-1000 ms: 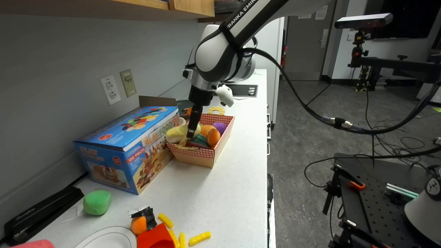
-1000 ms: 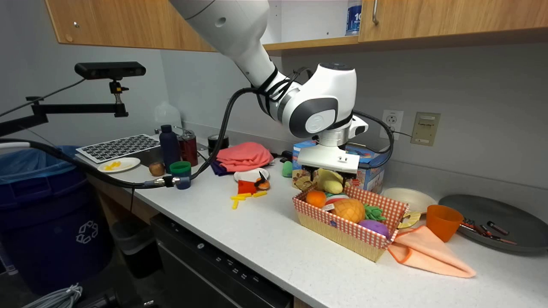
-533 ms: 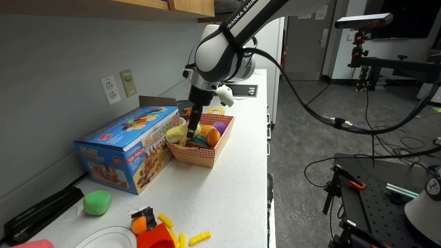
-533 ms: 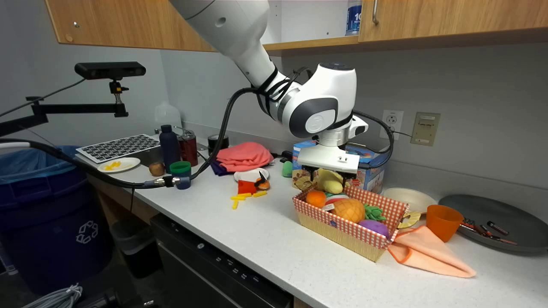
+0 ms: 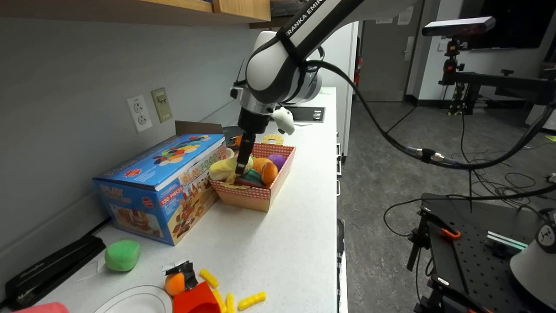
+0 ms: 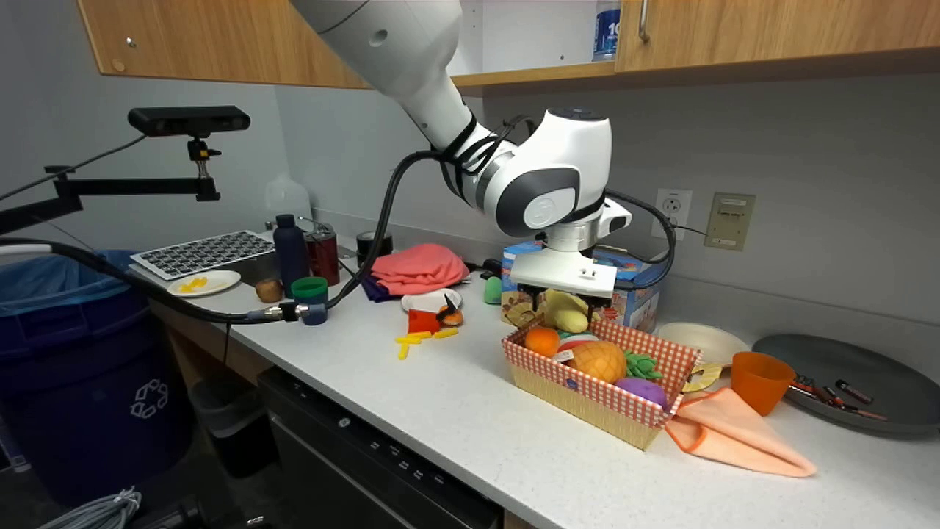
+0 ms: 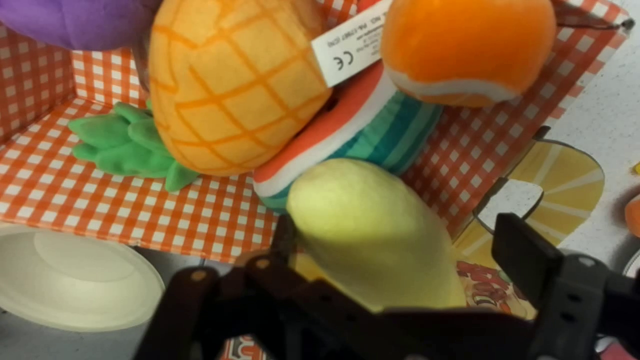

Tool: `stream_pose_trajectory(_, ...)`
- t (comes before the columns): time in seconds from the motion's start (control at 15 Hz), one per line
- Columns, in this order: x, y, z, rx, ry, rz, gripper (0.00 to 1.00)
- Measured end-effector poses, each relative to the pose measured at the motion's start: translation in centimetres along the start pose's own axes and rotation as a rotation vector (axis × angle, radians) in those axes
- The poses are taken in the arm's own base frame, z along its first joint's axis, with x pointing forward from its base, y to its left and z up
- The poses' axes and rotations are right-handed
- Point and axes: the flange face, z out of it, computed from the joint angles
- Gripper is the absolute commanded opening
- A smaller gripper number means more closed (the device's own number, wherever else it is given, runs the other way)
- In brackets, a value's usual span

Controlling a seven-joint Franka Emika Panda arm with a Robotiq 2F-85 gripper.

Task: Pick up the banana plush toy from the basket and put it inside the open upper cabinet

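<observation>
The pale yellow banana plush toy (image 7: 370, 220) rests at one end of the basket (image 6: 580, 400), leaning over its rim next to the watermelon slice (image 7: 350, 135). My gripper (image 7: 400, 235) points down around it, one finger on each side. In the wrist view the jaws stand wide; the left finger is close against the toy, though contact is unclear, while a gap separates it from the right finger (image 7: 525, 255). The toy's lower end is hidden behind the gripper body. Above the counter, the upper cabinet (image 6: 540, 75) has an open section, partly covered by the arm.
Right beside the basket is the blue box (image 5: 160, 182). Inside the basket lie a pineapple (image 7: 235, 90), an orange (image 7: 470, 45) and a purple plush (image 6: 641, 391). An orange cup (image 6: 760, 378) and dark platter (image 6: 852, 375) stand nearby. A bottle (image 6: 606, 31) is in the cabinet.
</observation>
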Motion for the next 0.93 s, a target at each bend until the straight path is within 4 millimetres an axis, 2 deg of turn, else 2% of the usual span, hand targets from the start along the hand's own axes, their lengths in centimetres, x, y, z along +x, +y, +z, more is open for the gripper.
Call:
stream_pose_trajectory(0.13,0.0,0.0,0.0,0.000,-0.001,0.000,1.00)
stream_pose_trajectory(0.2,0.0,0.0,0.0,0.001,-0.001,0.000,0.75)
stream_pose_trajectory(0.27,0.0,-0.1,0.1,0.002,-0.001,-0.004,0.74)
stream_pose_trajectory(0.6,0.3,-1.0,0.2,0.013,0.002,-0.021,0.33)
stream_pose_trajectory(0.87,0.5,-1.3,0.3,0.018,0.003,-0.032,0.05)
stream_pose_trajectory(0.93,0.5,-1.3,0.3,0.018,0.003,-0.035,0.28)
